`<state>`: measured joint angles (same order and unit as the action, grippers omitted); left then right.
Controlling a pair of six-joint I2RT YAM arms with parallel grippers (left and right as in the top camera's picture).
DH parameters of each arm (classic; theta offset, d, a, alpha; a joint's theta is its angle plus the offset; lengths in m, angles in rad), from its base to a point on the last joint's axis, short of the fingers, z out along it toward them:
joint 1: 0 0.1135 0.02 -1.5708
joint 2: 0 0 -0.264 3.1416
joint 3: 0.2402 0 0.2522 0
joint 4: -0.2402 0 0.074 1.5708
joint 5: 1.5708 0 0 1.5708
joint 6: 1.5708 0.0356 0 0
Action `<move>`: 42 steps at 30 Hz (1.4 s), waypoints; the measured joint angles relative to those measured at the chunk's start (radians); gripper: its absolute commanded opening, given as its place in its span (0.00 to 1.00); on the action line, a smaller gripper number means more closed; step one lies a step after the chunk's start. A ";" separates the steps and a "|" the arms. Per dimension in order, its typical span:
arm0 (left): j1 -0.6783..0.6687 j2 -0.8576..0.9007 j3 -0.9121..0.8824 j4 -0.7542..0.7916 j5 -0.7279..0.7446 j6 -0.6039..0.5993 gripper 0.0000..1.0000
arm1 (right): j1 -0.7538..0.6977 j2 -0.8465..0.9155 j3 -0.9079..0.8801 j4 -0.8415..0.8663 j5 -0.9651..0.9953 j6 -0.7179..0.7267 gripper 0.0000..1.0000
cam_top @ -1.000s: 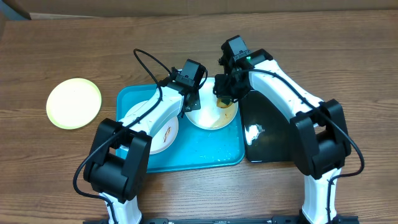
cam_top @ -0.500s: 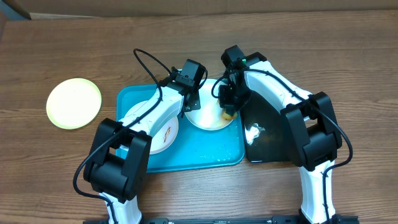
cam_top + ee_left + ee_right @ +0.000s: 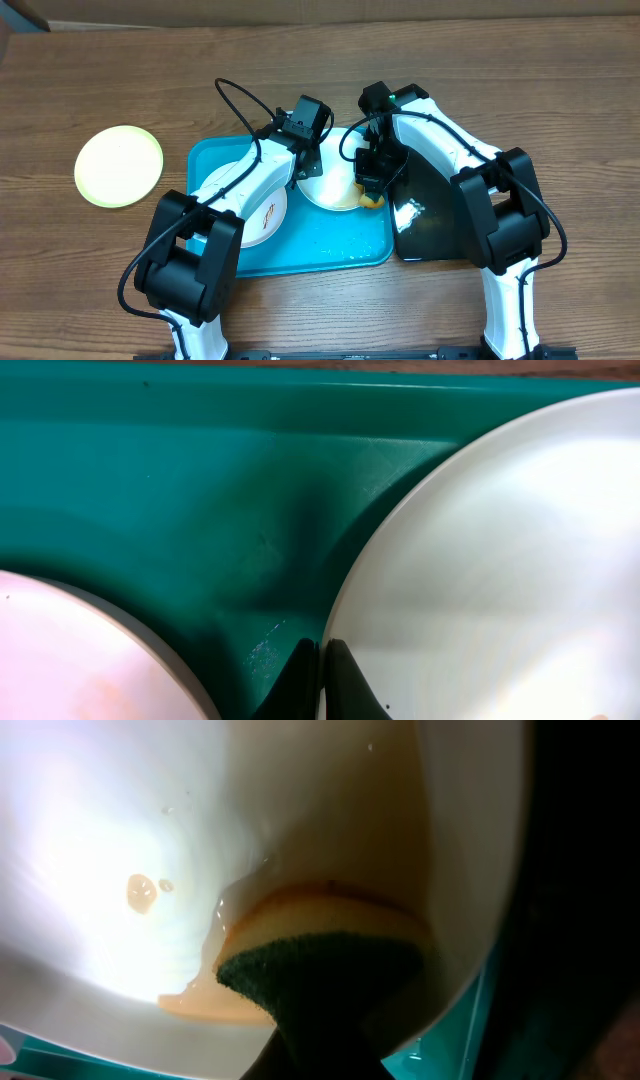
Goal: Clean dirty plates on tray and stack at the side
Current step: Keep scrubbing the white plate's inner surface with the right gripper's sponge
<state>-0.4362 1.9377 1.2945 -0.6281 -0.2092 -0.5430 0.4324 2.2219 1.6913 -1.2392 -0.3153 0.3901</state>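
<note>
While pinching rim of white plate (image 3: 500, 550) on turquoise tray (image 3: 150, 490) with left gripper (image 3: 322, 672), press sponge (image 3: 335, 945) clamped in right gripper (image 3: 325, 1040) flat; sweep inward from rim through brown film (image 3: 205, 1008); avoid levering plate loose.

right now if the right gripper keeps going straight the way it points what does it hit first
The right gripper holds a sponge that looks pressed on the white plate near its rim, so going straight on it would likely just push into that plate.
</note>
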 measured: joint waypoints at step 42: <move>0.000 0.000 0.000 0.004 -0.004 0.000 0.04 | 0.053 0.012 0.001 0.043 -0.305 0.002 0.04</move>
<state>-0.4362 1.9377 1.2945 -0.6239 -0.2131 -0.5430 0.4850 2.2341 1.6924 -1.1961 -0.6205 0.3916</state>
